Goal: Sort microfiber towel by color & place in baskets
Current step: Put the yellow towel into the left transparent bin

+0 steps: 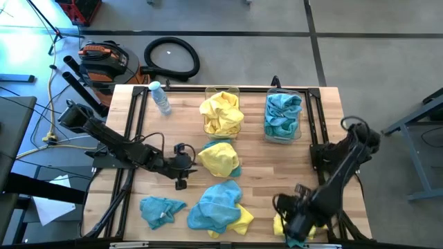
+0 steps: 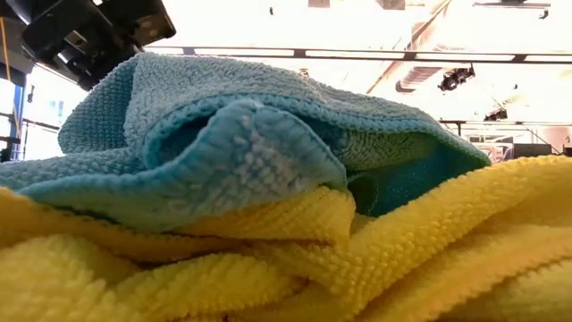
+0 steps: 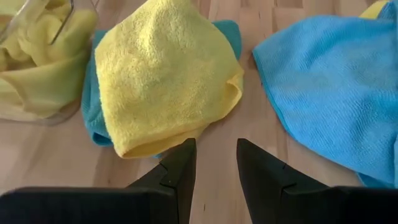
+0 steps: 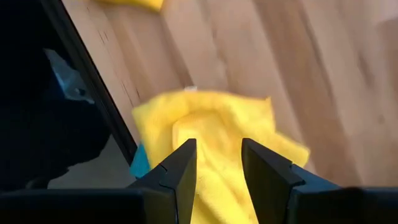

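Loose towels on the bench, as far as can be counted: two yellow-and-teal stacks and two singles. Center stack: yellow towel over a teal one, only its edge showing; the left wrist view shows the same pair. Near edge: big teal towel lying on a yellow one that peeks out at its right. Small teal towel alone at near left. Another yellow towel at near right, mostly hidden under the right gripper; a teal scrap shows beside it, unclear whether a separate towel.

Two clear baskets at the far side: left basket with yellow towels, right basket with teal ones; count inside each cannot be told, all bunched.

All towels fuzzy and crumpled, none folded flat. The low view is filled by the teal-on-yellow pile, so little else shows there.

Left gripper just left of the center stack, fingers apart, nothing between them. Right gripper's fingers spread over the yellow towel at the bench edge, not closed on it.

One bottle with blue cap, far left, standing on the bench.
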`<state>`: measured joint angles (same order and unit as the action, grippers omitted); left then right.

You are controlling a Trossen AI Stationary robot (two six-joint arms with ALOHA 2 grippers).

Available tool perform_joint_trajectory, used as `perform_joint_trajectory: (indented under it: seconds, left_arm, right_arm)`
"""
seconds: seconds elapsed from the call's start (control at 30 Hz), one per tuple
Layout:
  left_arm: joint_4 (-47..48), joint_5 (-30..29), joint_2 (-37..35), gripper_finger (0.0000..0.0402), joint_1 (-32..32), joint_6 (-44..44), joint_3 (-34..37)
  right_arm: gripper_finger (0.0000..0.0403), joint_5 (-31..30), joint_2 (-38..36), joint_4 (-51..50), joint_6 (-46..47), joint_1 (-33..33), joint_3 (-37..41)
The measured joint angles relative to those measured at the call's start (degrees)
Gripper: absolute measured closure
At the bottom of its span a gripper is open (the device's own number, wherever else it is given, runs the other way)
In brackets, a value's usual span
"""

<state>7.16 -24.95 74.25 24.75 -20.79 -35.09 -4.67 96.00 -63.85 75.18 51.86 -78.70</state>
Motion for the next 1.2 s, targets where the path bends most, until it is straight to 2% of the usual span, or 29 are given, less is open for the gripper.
perform_joint_trajectory:
  seconds: [0.17,0.37,0.6,0.7,0.77,0.93,1.2]
  left_arm:
    - [-0.9,2.4,-0.4,0.0296,0.0,-1.6,1.3]
    - [-1.1,4.9,-0.4,0.0296,0.0,-1.6,1.3]
    - [-1.1,4.8,-0.4,0.0296,-2.3,-0.1,1.3]
    - [-0.6,5.6,-0.4,0.0296,-3.9,-0.1,1.3]
    - [0.3,7.2,-0.4,0.0296,-4.9,-0.1,1.3]
    - [5.5,11.0,-0.9,0.0296,-7.3,-0.7,1.3]
    - [10.0,10.8,-6.2,0.0296,-8.6,-1.6,1.3]
  right_arm:
    - [0.0279,-1.0,5.5,-0.1,3.3,3.8,0.0]
    - [0.0279,-0.6,11.3,1.4,5.8,4.3,1.5]
    - [0.0279,0.8,14.3,15.4,-0.5,3.1,6.6]
    - [0.0282,1.9,13.8,20.0,-1.7,2.1,10.5]
    - [0.0298,2.4,13.7,20.5,-3.1,1.4,11.7]
    - [0.0388,5.1,11.2,18.7,-7.0,-0.7,12.1]
    - [0.0398,-4.3,-1.8,7.5,-0.7,-0.3,8.8]
